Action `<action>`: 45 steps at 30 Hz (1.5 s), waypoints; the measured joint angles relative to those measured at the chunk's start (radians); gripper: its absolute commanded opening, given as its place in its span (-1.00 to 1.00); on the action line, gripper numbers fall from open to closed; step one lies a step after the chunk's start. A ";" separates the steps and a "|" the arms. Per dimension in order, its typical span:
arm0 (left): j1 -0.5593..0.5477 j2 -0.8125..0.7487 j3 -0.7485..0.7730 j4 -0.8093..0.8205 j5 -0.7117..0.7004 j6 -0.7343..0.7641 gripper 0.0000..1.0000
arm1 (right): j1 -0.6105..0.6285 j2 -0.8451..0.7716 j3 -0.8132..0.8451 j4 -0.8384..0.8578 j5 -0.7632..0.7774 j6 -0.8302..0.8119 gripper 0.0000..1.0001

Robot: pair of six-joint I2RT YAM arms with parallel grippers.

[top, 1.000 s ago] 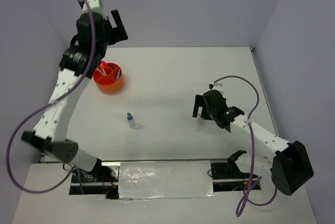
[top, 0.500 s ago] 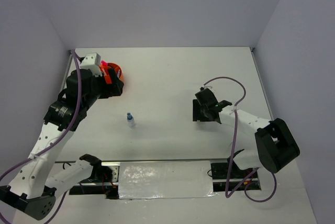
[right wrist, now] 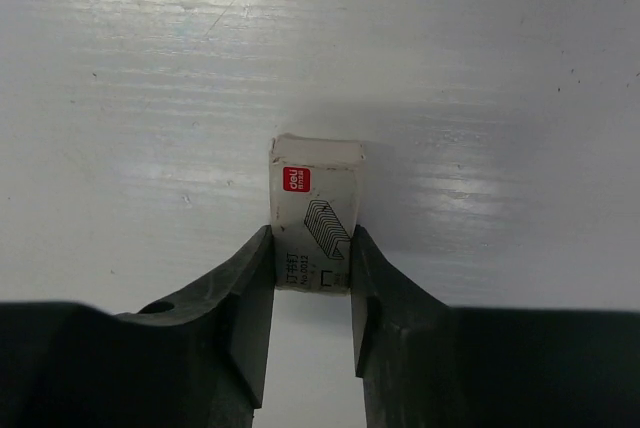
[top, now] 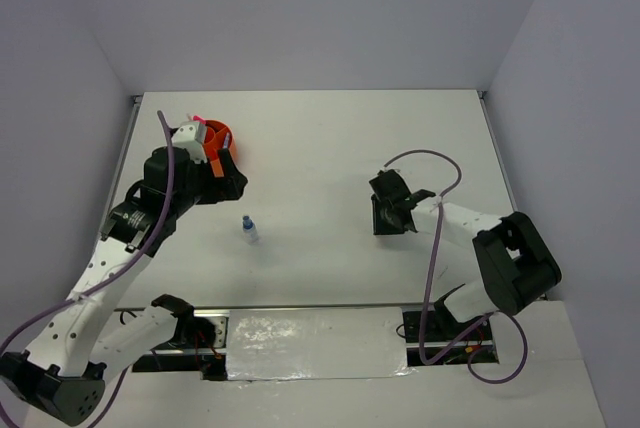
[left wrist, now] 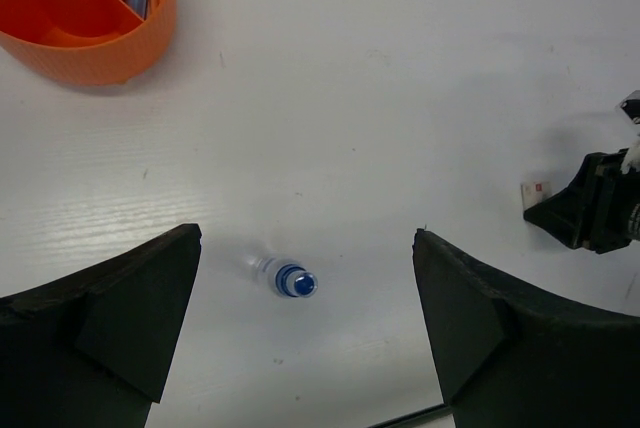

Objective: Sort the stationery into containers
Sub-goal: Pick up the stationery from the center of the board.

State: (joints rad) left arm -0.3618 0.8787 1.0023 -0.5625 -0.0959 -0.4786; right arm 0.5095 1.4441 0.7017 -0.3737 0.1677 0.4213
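Note:
The round orange container (top: 221,137) stands at the back left, with pens in its compartments (left wrist: 85,18). A clear bottle with a blue cap (top: 248,229) stands upright on the table. My left gripper (top: 222,180) hangs between container and bottle, open and empty; in its wrist view the bottle (left wrist: 290,280) lies below the wide gap of the left gripper (left wrist: 307,238). At mid right, my right gripper (top: 386,218) is down at the table. Its jaws press both sides of a small white staple box (right wrist: 312,233), so the right gripper (right wrist: 312,253) is shut on it.
The white table ends at grey walls at the back and on both sides. A shiny metal strip (top: 310,340) runs along the near edge between the arm bases. In the left wrist view the right gripper (left wrist: 590,213) and the white box (left wrist: 537,190) show at the right edge.
My right gripper's jaws have closed onto the white box. The left arm has come down from above the container toward the bottle, still open.

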 measured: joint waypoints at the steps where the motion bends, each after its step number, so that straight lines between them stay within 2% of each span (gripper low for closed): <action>1: 0.000 0.000 -0.005 0.009 0.006 -0.004 0.99 | 0.001 -0.002 0.000 0.001 -0.004 -0.002 -0.89; 4: -0.002 -0.023 -0.066 0.085 0.064 -0.060 0.99 | 0.028 -0.035 -0.008 0.024 -0.030 -0.021 -0.92; 7: -0.025 -0.048 -0.151 0.172 0.130 -0.141 0.99 | 0.136 -0.147 -0.023 0.069 -0.034 -0.039 -0.92; 10: -0.091 -0.047 -0.232 0.285 0.177 -0.241 0.99 | 0.247 -0.288 -0.023 0.138 -0.063 -0.040 -0.92; 13: -0.193 -0.006 -0.255 0.367 0.188 -0.317 0.96 | 0.288 -0.369 -0.019 0.195 -0.076 -0.016 -0.93; 18: -0.294 0.092 -0.250 0.506 0.199 -0.391 0.71 | 0.377 -0.400 -0.013 0.240 -0.084 0.012 -0.90; 22: -0.323 0.159 -0.230 0.566 0.198 -0.419 0.65 | 0.444 -0.423 -0.010 0.264 -0.098 0.026 -0.90; 28: -0.372 0.214 -0.219 0.602 0.195 -0.439 0.59 | 0.457 -0.427 0.014 0.279 -0.089 0.031 -0.90; 34: -0.393 0.240 -0.218 0.616 0.189 -0.443 0.30 | 0.457 -0.425 0.032 0.280 -0.056 0.031 -0.90; 35: -0.395 0.241 -0.218 0.620 0.187 -0.444 0.13 | 0.457 -0.424 0.038 0.280 -0.052 0.031 -0.90; 37: -0.399 0.247 -0.214 0.626 0.186 -0.444 -0.04 | 0.457 -0.421 0.051 0.280 -0.046 0.031 -0.90; 38: -0.402 0.251 -0.211 0.631 0.186 -0.443 -0.23 | 0.457 -0.420 0.055 0.280 -0.044 0.031 -0.90; 40: -0.407 0.254 -0.207 0.648 0.189 -0.444 -0.38 | 0.457 -0.416 0.061 0.277 -0.037 0.031 -0.89; 41: -0.410 0.255 -0.202 0.648 0.184 -0.441 -0.72 | 0.457 -0.412 0.063 0.277 -0.034 0.030 -0.82; 42: -0.410 0.257 -0.200 0.647 0.182 -0.442 -0.90 | 0.457 -0.411 0.065 0.277 -0.033 0.027 -0.69; 43: -0.412 0.261 -0.195 0.645 0.180 -0.441 -1.00 | 0.457 -0.409 0.065 0.278 -0.033 0.026 -0.40; 44: -0.413 0.265 -0.189 0.638 0.179 -0.436 -1.00 | 0.457 -0.407 0.065 0.281 -0.034 0.025 0.57; 45: -0.413 0.269 -0.179 0.624 0.178 -0.430 -1.00 | 0.456 -0.407 0.065 0.284 -0.043 0.026 0.99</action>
State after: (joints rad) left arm -0.7750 1.1481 0.8238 0.0616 0.0822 -0.9089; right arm 0.9653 1.0370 0.7666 -0.0898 0.1246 0.4477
